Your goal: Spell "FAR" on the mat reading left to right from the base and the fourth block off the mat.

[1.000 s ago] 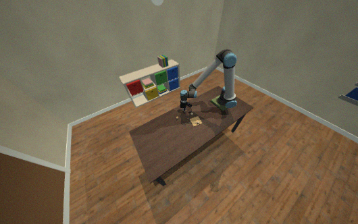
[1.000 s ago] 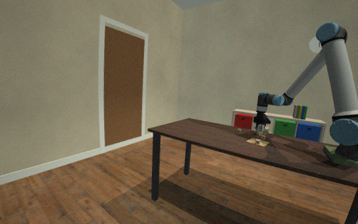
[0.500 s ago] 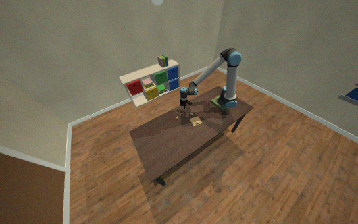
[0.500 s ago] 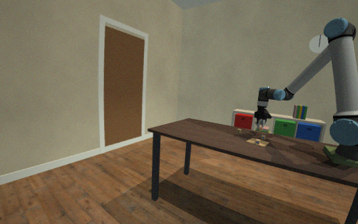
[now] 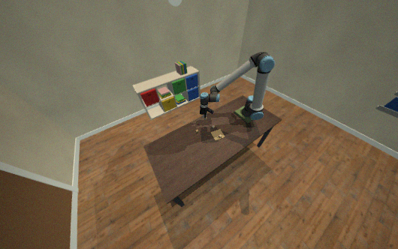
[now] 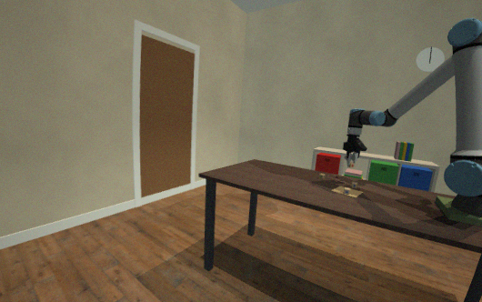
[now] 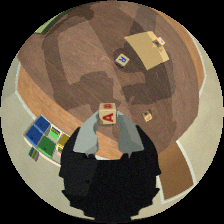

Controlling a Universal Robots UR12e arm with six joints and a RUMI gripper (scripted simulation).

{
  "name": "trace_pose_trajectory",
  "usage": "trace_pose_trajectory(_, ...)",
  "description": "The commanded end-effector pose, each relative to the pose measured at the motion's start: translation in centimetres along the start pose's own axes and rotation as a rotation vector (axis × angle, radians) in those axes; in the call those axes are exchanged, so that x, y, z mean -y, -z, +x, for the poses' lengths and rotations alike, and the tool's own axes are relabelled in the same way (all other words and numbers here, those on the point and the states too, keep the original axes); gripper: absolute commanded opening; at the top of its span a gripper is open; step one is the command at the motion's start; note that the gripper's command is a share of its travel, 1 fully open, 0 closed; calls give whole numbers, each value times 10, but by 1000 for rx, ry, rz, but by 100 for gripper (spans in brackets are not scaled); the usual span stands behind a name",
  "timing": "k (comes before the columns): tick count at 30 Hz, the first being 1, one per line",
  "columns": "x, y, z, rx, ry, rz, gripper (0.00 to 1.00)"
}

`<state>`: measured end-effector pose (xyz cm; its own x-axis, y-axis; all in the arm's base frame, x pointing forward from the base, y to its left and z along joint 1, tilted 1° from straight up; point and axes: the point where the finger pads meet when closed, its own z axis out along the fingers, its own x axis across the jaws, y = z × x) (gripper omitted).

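Note:
My gripper is shut on a wooden block with a red A and holds it well above the table; it also shows in the top view and the exterior view. Below lies a tan mat with one block at its far edge; its letter is too small to read. A block with a blue R sits on the table just beside the mat. A fourth small block lies apart on the table. The mat also shows in the top view.
A white shelf with coloured bins stands behind the table's far edge. The arm's base sits on a green plate at the table's end. The table edge lies close below the gripper in the wrist view.

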<state>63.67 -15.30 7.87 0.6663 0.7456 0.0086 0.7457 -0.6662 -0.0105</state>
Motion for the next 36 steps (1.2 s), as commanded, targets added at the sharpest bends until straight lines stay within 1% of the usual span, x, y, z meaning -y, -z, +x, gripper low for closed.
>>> trace_pose_trajectory(1,4,-7,-2,2,-1,13,9)
trace_pose_trajectory(6,2,-2,-1,1,5,6,9)
trace_pose_trajectory(12,5,-3,2,1,26,7,9)
trace_pose_trajectory(16,10,-4,5,1,69,9,9)
trace_pose_trajectory(21,17,-3,11,0,163,9,9)
trace_pose_trajectory(27,29,-3,22,0,317,9,9)
trace_pose_trajectory(29,29,-3,22,0,317,9,9)
trace_pose_trajectory(32,37,-2,29,-1,425,9,9)
trace_pose_trajectory(36,43,-2,35,-1,515,9,9)
